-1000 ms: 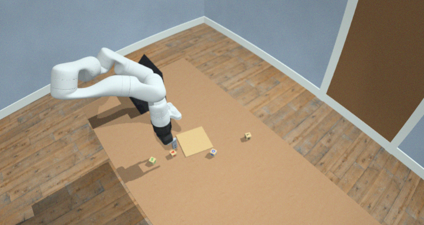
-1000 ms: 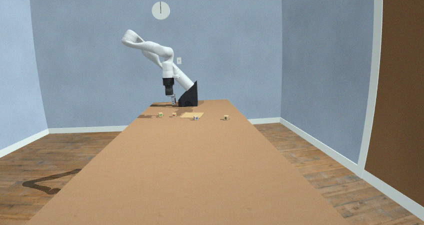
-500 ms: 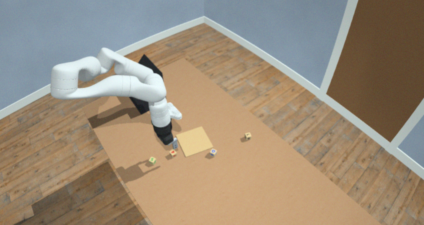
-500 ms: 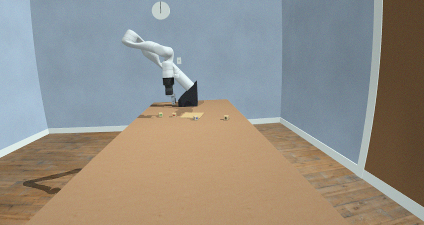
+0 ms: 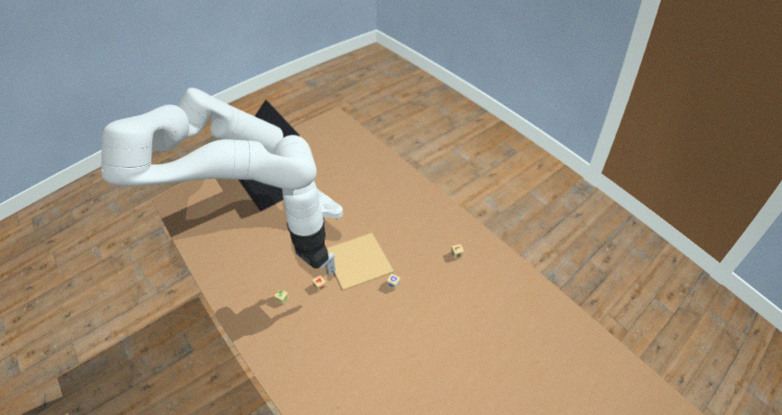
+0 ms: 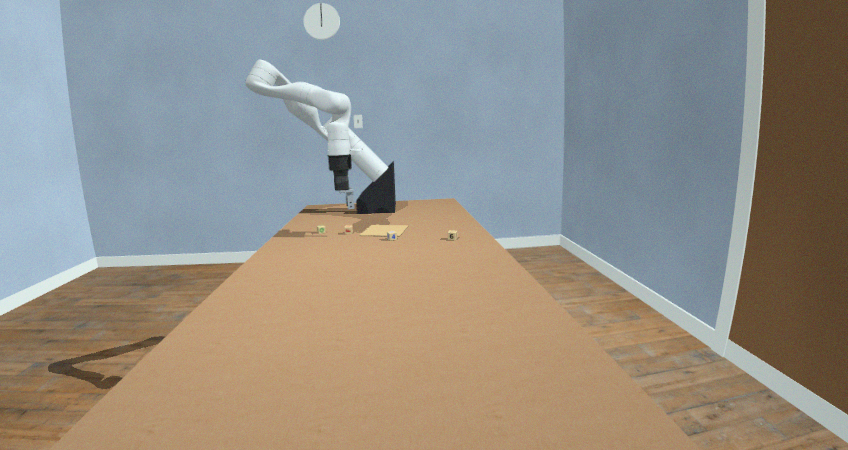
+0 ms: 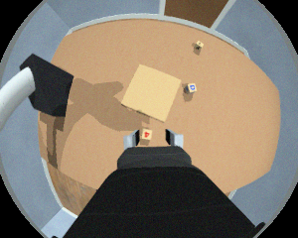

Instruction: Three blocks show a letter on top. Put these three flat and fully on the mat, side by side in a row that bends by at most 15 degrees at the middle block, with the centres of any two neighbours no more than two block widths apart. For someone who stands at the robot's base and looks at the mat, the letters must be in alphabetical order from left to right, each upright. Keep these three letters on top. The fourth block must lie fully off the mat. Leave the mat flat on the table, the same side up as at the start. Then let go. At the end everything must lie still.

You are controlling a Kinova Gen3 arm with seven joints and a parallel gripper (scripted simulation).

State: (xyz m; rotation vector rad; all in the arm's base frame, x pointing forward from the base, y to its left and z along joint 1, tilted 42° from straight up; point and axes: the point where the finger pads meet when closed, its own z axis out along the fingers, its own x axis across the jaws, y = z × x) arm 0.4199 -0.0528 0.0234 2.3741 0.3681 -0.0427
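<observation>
In the exterior view, your smooth, square, pale-yellow mat (image 5: 361, 261) (image 6: 383, 230) (image 7: 151, 92) lies flat, with all four cubes off it. To its left sit the red-marked block (image 5: 319, 282) (image 6: 348, 229) (image 7: 146, 134) and, farther left, the green-marked block (image 5: 281, 295) (image 6: 321, 229). The blue-marked block (image 5: 393, 280) (image 6: 391, 235) (image 7: 191, 88) is just beside its near right corner; the black-marked block (image 5: 456, 251) (image 6: 452, 235) (image 7: 199, 46) stands well right. Your gripper (image 5: 330, 267) (image 6: 350, 205) (image 7: 152, 135) hovers above the table, jaws wide, holding nothing. Beyond, your glossy white arm (image 5: 208, 159) (image 6: 309, 94) (image 7: 15, 96) rises from an angular black base (image 5: 266, 115) (image 6: 385, 198) (image 7: 55, 94).
</observation>
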